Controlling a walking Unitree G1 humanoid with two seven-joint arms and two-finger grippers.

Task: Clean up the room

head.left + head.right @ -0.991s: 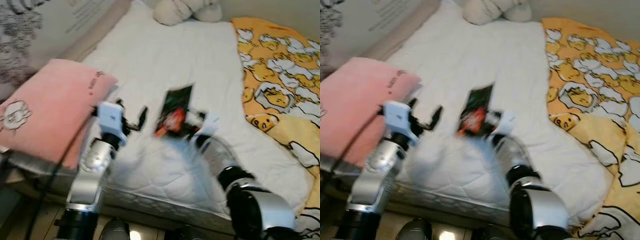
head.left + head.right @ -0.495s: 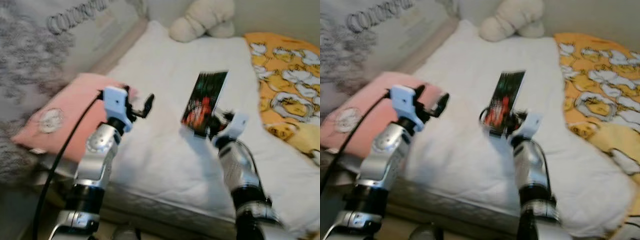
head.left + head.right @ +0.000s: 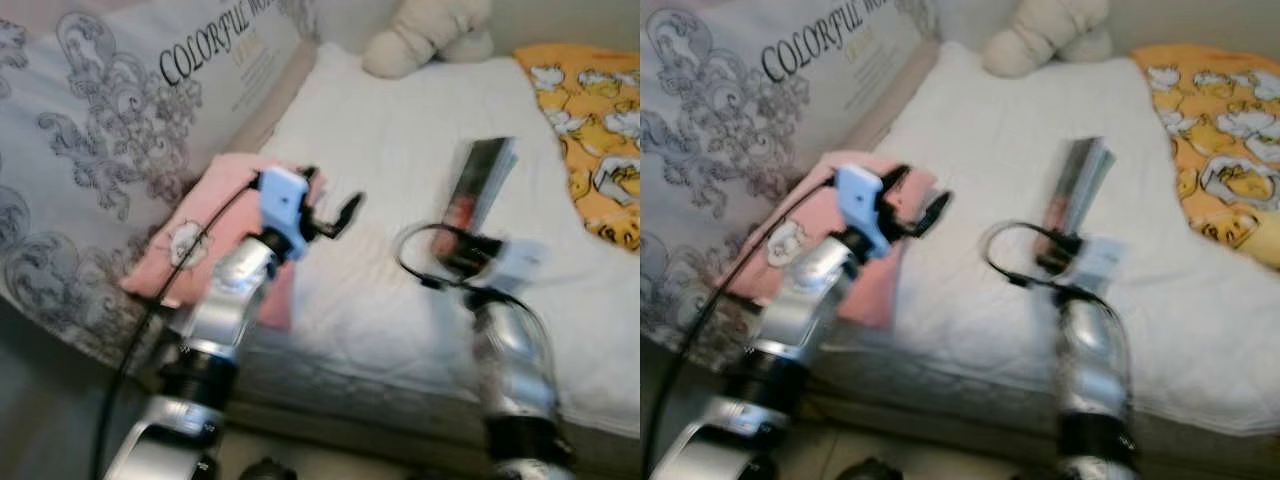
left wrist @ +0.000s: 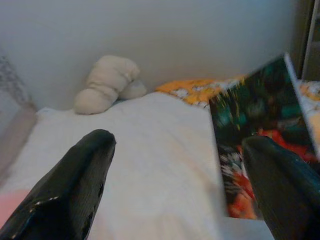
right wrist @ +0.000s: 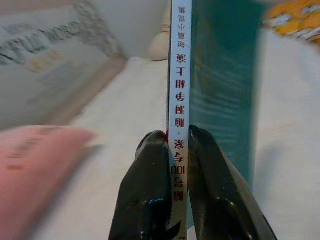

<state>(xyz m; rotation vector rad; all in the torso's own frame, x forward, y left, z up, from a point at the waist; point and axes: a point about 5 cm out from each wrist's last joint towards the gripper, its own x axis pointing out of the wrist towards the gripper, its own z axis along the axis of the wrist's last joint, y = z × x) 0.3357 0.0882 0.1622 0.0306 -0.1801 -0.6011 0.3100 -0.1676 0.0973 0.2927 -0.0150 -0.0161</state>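
Book [image 3: 1077, 187]: you have it raised upright above the white bed [image 3: 970, 150], spine toward the wrist camera, off the bedding so it can be carried away. Your right gripper [image 5: 178, 145] has its fingers [image 5: 150, 165] closed on the lower spine; the grip looks narrow, so expect swing. Your left gripper [image 4: 175, 145], beside the book on the pink pillow [image 3: 790, 240] side, is spread wide and holds nothing, presumably kept free.

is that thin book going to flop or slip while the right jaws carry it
Probably fairly stiff: the book stands upright above the right gripper without drooping. It looks thin, so likely light. The jaws pinch only its lower spine edge, so the tall part could swing or twist loose on a quick turn. The cover looks glossy, so perhaps slippery.
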